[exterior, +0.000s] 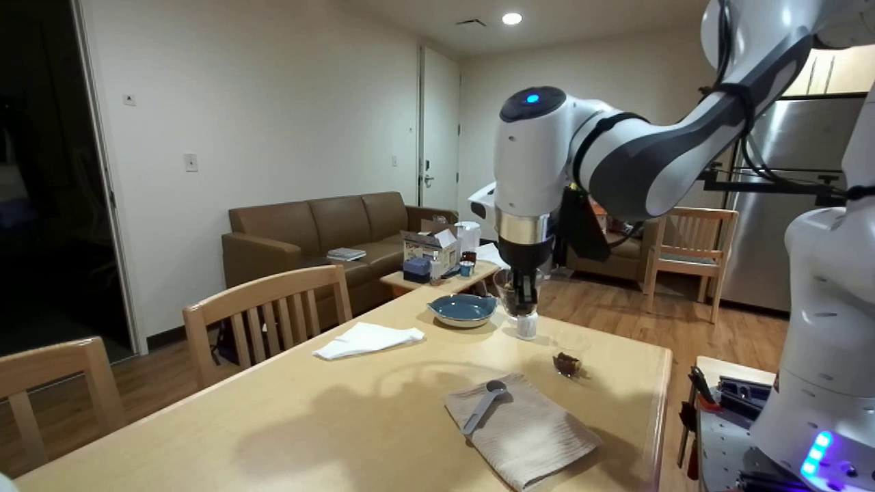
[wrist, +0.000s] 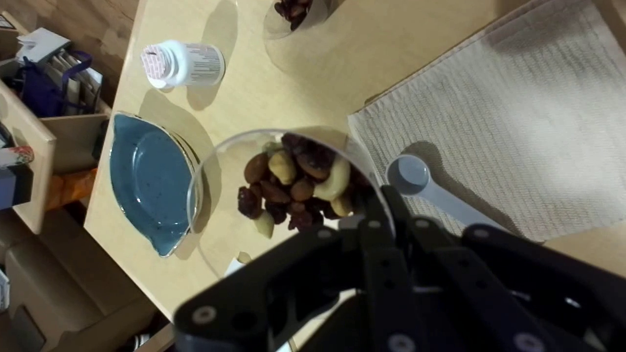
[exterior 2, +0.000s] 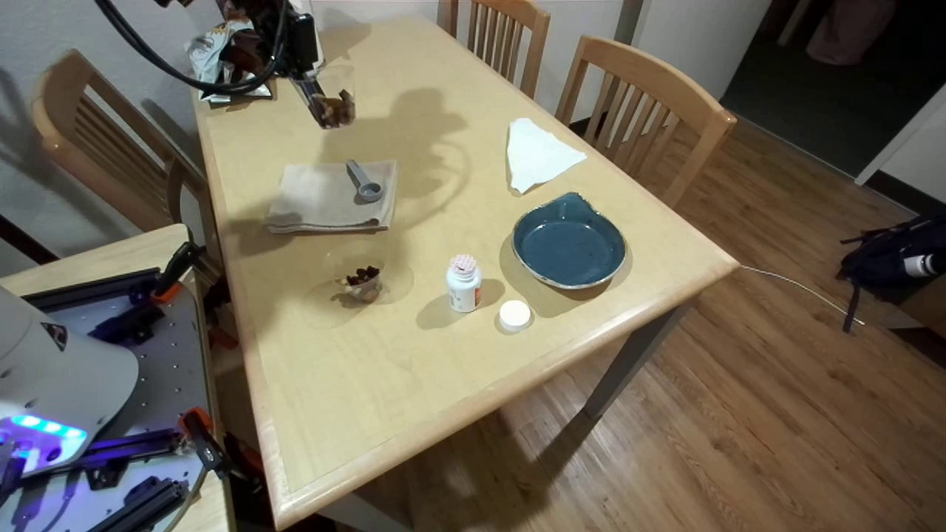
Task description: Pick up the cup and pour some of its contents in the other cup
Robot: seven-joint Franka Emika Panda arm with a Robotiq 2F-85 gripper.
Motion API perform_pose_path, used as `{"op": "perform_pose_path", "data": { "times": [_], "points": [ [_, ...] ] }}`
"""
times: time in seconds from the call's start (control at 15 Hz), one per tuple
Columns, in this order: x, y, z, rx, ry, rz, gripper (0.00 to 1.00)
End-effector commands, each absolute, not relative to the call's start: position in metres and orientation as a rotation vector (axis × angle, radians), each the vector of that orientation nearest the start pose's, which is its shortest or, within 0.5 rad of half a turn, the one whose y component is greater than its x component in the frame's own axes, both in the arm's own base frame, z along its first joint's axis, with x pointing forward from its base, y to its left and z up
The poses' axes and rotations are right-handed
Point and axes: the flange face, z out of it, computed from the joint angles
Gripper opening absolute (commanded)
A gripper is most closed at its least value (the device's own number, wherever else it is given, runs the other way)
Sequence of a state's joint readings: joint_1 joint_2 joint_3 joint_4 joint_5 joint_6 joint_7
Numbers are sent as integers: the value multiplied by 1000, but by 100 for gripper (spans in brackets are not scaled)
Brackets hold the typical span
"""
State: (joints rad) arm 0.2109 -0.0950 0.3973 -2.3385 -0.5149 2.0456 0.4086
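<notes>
Finding: carry before pour

I found the gripper (wrist: pixel 385 209) pinching the near wall of a clear cup (wrist: pixel 221 189) of mixed nuts (wrist: pixel 301 190), held roughly upright above the table (exterior 2: pixel 436 222). In the wrist view the receiving cup (wrist: pixel 280 25) lay past that cup's far rim, toward the top edge; in an exterior view it stood well apart, near the beige cloth (exterior 2: pixel 318 196). I judged the pick complete and a traverse due before tilting.

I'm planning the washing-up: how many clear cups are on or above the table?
2. One clear cup is held in the gripper above the table; the other cup stands on the table near the white bottle. Another could be hidden.
</notes>
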Motion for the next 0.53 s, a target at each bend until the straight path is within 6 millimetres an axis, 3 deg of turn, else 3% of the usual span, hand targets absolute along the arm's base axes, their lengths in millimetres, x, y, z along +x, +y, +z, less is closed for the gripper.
{"op": "perform_pose_path", "data": {
  "times": [0.0, 0.13, 0.47],
  "points": [
    [405, 250, 361, 2557, 630, 62, 5],
    [404, 251, 362, 2569, 626, -23, 5],
    [438, 271, 367, 2823, 684, -148, 5]
  ]
}}
